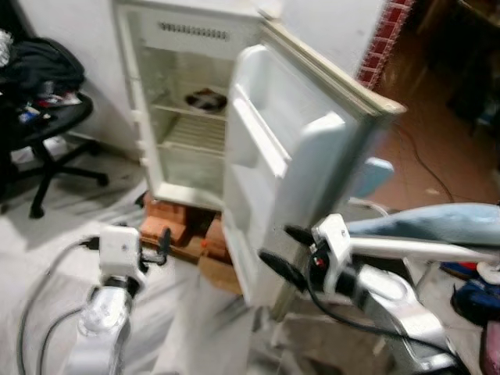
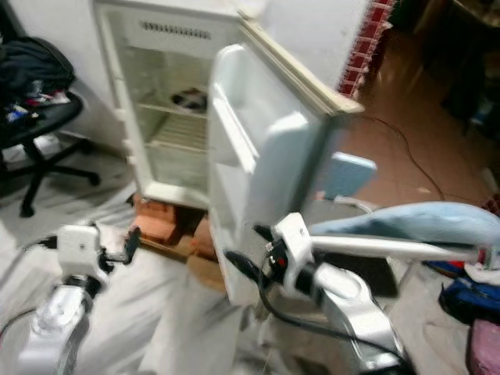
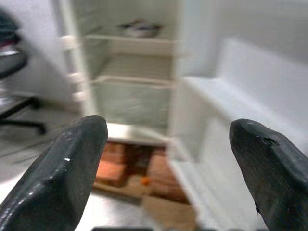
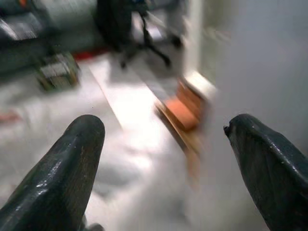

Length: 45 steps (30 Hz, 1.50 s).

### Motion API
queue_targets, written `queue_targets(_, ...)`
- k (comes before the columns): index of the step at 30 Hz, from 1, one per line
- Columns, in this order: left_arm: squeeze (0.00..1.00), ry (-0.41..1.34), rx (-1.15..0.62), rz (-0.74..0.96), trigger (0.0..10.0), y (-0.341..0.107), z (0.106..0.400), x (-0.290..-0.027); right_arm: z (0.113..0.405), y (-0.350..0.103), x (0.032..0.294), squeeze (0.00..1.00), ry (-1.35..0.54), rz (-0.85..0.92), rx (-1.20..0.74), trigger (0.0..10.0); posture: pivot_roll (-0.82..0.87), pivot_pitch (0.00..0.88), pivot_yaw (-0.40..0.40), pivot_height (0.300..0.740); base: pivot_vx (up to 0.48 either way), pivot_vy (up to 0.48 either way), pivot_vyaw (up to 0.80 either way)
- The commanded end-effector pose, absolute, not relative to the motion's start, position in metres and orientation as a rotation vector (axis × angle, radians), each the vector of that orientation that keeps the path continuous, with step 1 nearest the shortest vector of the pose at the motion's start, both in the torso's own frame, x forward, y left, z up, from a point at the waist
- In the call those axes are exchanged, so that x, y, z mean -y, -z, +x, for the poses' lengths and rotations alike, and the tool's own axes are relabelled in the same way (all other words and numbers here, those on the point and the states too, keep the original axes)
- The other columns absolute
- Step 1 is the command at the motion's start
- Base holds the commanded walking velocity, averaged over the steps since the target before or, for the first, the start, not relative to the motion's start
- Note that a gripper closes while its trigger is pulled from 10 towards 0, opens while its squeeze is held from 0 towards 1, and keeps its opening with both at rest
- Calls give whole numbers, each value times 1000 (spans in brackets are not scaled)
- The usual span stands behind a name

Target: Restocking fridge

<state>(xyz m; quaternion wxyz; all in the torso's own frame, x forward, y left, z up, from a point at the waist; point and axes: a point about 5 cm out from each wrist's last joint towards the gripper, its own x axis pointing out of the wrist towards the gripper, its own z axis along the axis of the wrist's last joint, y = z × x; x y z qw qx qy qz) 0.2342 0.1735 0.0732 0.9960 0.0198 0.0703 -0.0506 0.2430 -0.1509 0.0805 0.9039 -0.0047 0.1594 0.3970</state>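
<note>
Right end effector (image 1: 285,251) is spread wide, nothing in it, fingers sitting right at the outer edge of the fridge door (image 1: 277,156), low down. Can't tell if a finger actually touches the door, too blurry. Left end effector (image 1: 162,244) is also spread and empty, hanging out in front of the fridge (image 1: 187,101), well short of it, pointed at the open compartment.

The fridge stands against the white wall with its door swung fully open toward the robot, so the door's inner racks face left and the door itself sits between the right arm and the compartment. Inside, wire shelves, and something dark on the upper shelf (image 1: 206,99), too blurry to tell what. The fridge is propped on bricks (image 1: 168,223).

Left of the fridge is a black office chair (image 1: 47,129) piled with dark clothes. Right of the door there's a light blue ironing board (image 1: 437,223), and a cable trailing over the brown floor behind it.
</note>
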Motion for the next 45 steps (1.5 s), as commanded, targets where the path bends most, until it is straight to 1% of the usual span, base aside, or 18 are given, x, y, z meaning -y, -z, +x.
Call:
queue_targets(1,0,82,-135,56,10000,-77,235,-182,249,-86,151,0,-833,-53,-292,10000,90,4,-51,740,0,0,0)
queue_targets(4,0,79,-138,56,10000,-76,235,-182,255,-84,160,0,-808,-135,-307,10000,91,3,-52,740,0,0,0)
queue_targets(7,0,79,-244,-35,10000,-66,230,-181,267,-93,173,0,-740,-256,-246,10000,94,2,-52,740,0,0,0)
queue_targets(8,0,115,-326,-71,10000,-58,223,-178,276,-104,174,0,-684,-224,-193,10000,94,2,-50,740,0,0,0)
queue_targets(12,0,217,-386,-74,10000,-54,210,-167,292,-128,174,0,-563,-174,-60,10000,100,1,-49,740,0,0,0)
queue_targets(14,0,247,-457,-78,10000,-48,205,-165,311,-149,179,0,-366,-94,56,10000,110,0,-50,740,0,0,0)
queue_targets(19,0,271,-479,-49,10000,-49,207,-163,326,-164,173,0,-289,46,116,10000,119,0,-52,740,0,0,0)
queue_targets(21,0,277,-489,-52,10000,-48,206,-164,328,-170,164,0,-318,127,124,10000,120,0,-53,740,0,0,0)
queue_targets(23,0,276,-489,-49,10000,-50,206,-164,323,-185,142,0,-450,257,156,10000,120,0,-53,740,0,0,0)
queue_targets(24,0,276,-489,-49,10000,-50,206,-164,323,-185,142,0,-450,257,156,10000,120,0,-53,740,0,0,0)
queue_targets(26,0,284,-488,-41,10000,-51,207,-164,293,-208,106,0,-841,473,177,10000,119,0,-52,740,0,0,0)
queue_targets(27,0,286,-494,-41,10000,-51,207,-164,266,-224,91,0,-1100,592,182,10000,119,0,-52,740,0,0,0)
queue_targets(32,0,293,-495,-34,10000,-50,208,-164,249,-229,92,0,-1230,672,168,10000,114,0,-48,740,0,0,0)
queue_targets(34,0,295,-495,-33,10000,-50,208,-164,253,-223,95,0,-1183,659,152,10000,114,0,-48,740,0,0,0)
queue_targets(36,0,300,-495,-27,10000,-51,209,-164,269,-198,104,0,-1019,619,72,10000,112,0,-45,740,0,0,0)
queue_targets(39,0,302,-495,-24,10000,-51,209,-164,292,-171,120,0,-722,384,15,10000,112,0,-44,740,0,0,0)
queue_targets(41,0,302,-495,-24,10000,-51,209,-164,292,-171,120,0,-722,384,15,10000,112,0,-44,740,0,0,0)
queue_targets(45,0,297,-494,-19,10000,-51,210,-164,293,-151,135,0,-659,200,-51,10000,120,0,-47,740,0,0,0)
